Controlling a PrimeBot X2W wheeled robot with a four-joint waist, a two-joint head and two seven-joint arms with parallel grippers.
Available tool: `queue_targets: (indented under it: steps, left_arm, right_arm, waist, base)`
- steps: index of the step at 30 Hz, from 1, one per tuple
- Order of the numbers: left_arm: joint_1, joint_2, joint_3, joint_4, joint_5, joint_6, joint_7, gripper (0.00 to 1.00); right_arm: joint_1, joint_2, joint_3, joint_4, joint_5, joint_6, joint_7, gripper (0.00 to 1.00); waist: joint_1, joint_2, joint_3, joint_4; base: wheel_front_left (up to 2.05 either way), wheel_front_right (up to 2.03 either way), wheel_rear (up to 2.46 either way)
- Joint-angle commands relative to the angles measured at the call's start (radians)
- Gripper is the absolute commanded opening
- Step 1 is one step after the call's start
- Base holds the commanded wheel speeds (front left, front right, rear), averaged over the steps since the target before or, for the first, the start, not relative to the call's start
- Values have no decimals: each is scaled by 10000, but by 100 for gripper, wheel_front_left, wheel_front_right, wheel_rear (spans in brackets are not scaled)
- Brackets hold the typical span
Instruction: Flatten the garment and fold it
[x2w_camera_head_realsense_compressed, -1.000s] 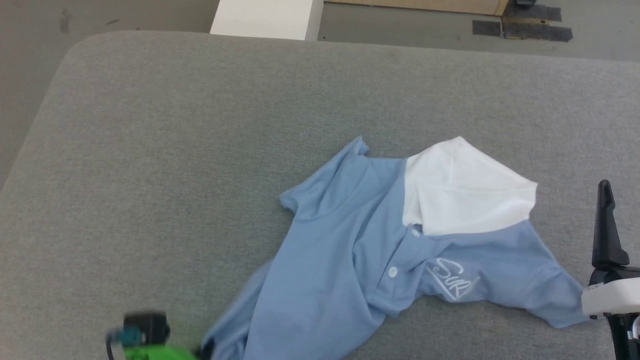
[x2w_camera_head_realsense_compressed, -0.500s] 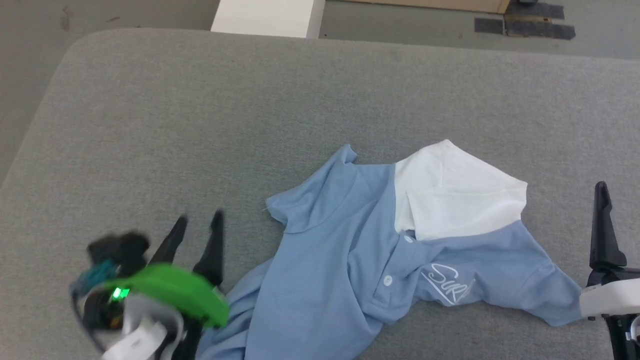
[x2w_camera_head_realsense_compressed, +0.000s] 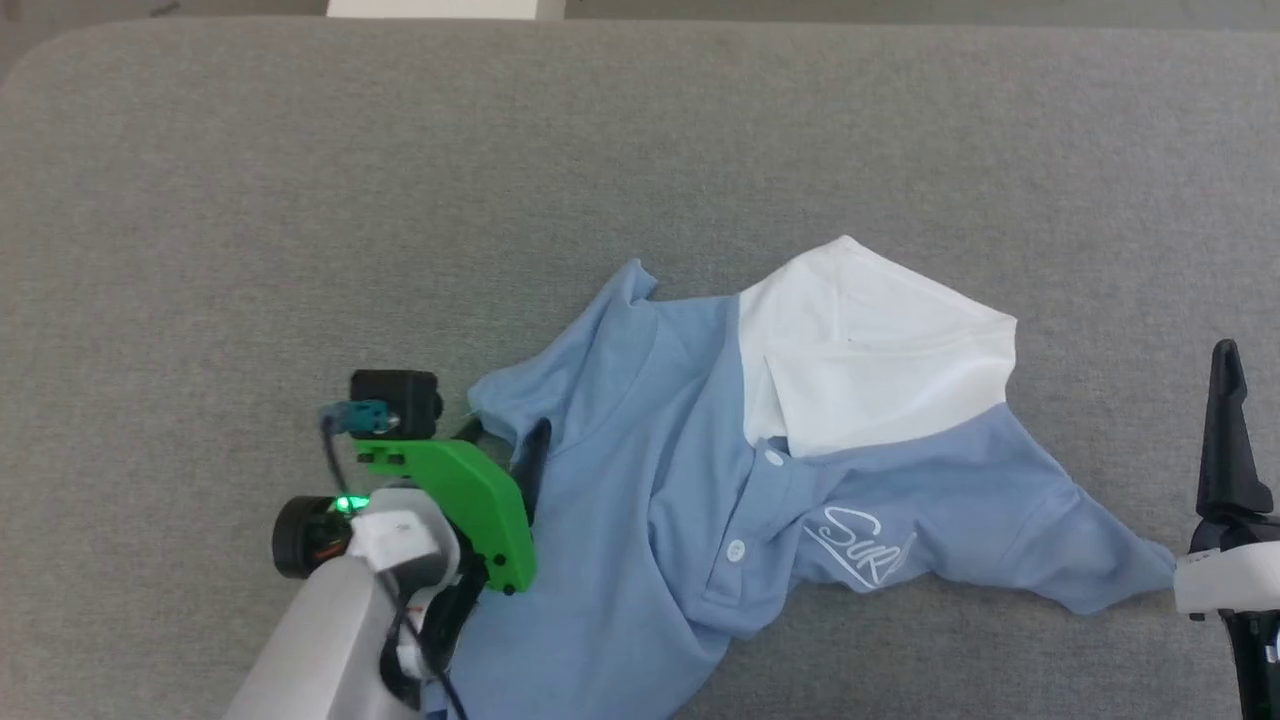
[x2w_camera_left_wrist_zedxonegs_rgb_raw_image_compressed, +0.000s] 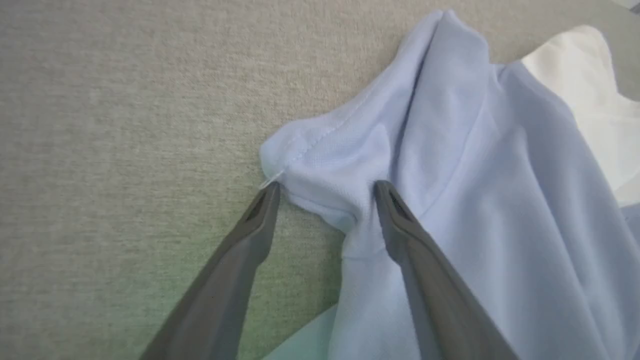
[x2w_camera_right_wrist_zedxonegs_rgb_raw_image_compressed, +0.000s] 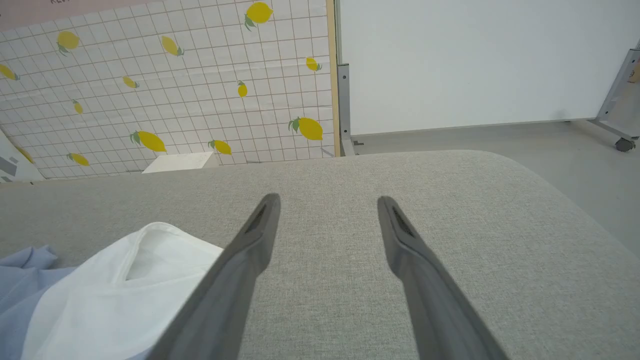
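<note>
One crumpled shirt (x2w_camera_head_realsense_compressed: 700, 500) lies centre-right on the grey cushion (x2w_camera_head_realsense_compressed: 300, 200), not yet flat. Left claw (x2w_camera_left_wrist_zedxonegs_rgb_raw_image_compressed: 326, 185) is spread wide, straddling the sleeve (x2w_camera_left_wrist_zedxonegs_rgb_raw_image_compressed: 330, 150) corner. Right claw (x2w_camera_right_wrist_zedxonegs_rgb_raw_image_compressed: 327, 200) is spread too, empty, near the other sleeve. Risk, imo: pinching here grabs bunched layers & drags wrinkles across. Fabric's a soft, limp knit w/ a white collar (x2w_camera_head_realsense_compressed: 870, 350); the cushion's coarse-woven.

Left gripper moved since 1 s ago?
Yes. Against the shirt, the left gripper went from low beside it up the head view to the sleeve, fingers open astride its edge.
</note>
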Motion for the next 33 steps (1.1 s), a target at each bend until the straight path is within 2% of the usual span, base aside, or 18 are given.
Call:
queue_targets:
  steps: [1,2,3,7,13,17,20,24,25,26,27,28,33]
  left_arm:
    - [-256,-63,-75,323,-75,-68,105,94]
    - [-360,-88,-147,630,-66,-112,162,28]
    - [-458,-80,-238,851,-22,-196,179,0]
    - [-886,-220,-213,1351,87,-409,-581,0]
    - [-1151,-195,339,674,585,-214,-2802,0]
    - [-682,-128,941,30,807,347,-4009,0]
    - [62,-391,1605,62,721,1132,-4807,0]
    - [1032,-793,1942,818,438,1975,-4537,0]
    - [1206,-896,1938,966,314,2048,-4373,25]
    - [1287,-1003,1989,1017,153,2047,-4364,40]
    - [1353,-1103,2043,1037,-8,2014,-4426,73]
    - [1387,-1155,2061,1023,-99,1952,-4508,100]
    - [1412,-1209,2216,200,-402,1316,-5450,100]
  right_arm:
    - [-169,3,-12,1,28,-15,-84,100]
    - [-196,3,-21,2,23,-15,-85,100]
    - [-223,3,-19,4,12,-15,-77,100]
    - [-325,3,15,3,-39,-15,-44,100]
    - [-263,3,-13,34,-80,-15,-14,100]
    - [-207,3,36,53,-52,-15,-10,100]
    - [-204,3,106,53,-42,-15,2,100]
    - [-231,3,147,40,-63,-15,22,100]
    - [-230,3,135,38,-78,-15,34,100]
    - [-224,3,116,41,-89,-15,51,100]
    - [-216,3,96,50,-102,-15,76,100]
    - [-210,3,88,56,-111,-15,91,100]
    - [-165,3,59,134,-121,-15,139,100]
  waist:
    - [0,0,159,-96]
    - [0,0,185,-87]
    - [0,0,199,-76]
    - [0,0,149,28]
    - [0,0,-93,325]
    - [0,0,-142,476]
    - [0,0,-95,534]
    - [0,0,-42,527]
    - [0,0,-34,528]
    - [0,0,-31,532]
    - [0,0,-37,535]
    - [0,0,-50,538]
    - [0,0,-308,527]
  base:
    - [0,0,0]
    - [0,0,0]
    - [0,0,0]
    - [0,0,0]
    - [0,0,0]
    - [0,0,0]
    - [0,0,0]
    - [0,0,0]
    - [0,0,0]
    - [0,0,0]
    - [0,0,0]
    - [0,0,0]
    - [0,0,0]
